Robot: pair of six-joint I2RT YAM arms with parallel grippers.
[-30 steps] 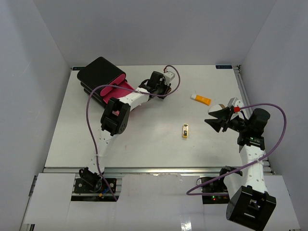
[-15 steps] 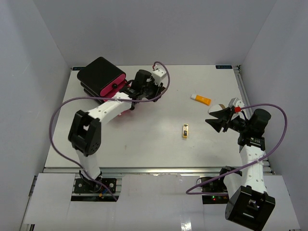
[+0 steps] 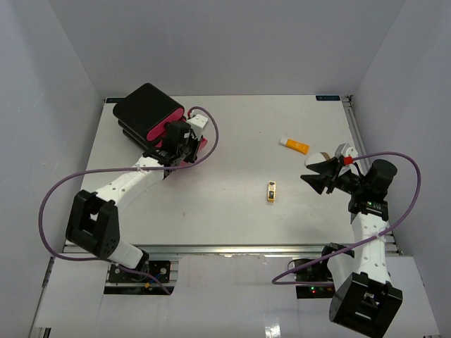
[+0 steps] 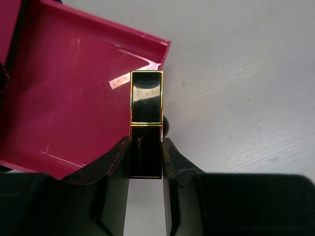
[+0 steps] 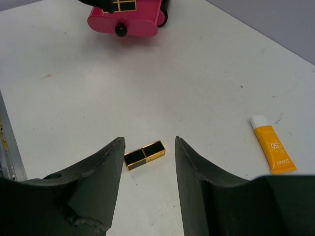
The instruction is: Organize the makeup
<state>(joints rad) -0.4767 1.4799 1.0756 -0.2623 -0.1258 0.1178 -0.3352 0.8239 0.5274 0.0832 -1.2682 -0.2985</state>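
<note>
My left gripper (image 4: 146, 147) is shut on a black-and-gold lipstick tube (image 4: 146, 123) and holds it over the right edge of an open pink drawer (image 4: 64, 113); in the top view that gripper (image 3: 184, 144) is at the black box (image 3: 144, 105). A second lipstick tube (image 3: 271, 191) lies mid-table and shows between my right fingers (image 5: 143, 154). An orange white-capped tube (image 3: 294, 145) lies at the back right and also shows in the right wrist view (image 5: 273, 150). My right gripper (image 5: 147, 147) is open and empty above the table, right of the lying lipstick (image 3: 315, 176).
The black box with pink drawers stands at the back left; a pink drawer front with a black knob (image 5: 120, 24) shows far off in the right wrist view. A metal rail (image 3: 356, 130) runs along the table's right edge.
My left arm has swung left and slightly to the front from mid-back of the table to the open drawer of the black box. The right arm has not moved.
</note>
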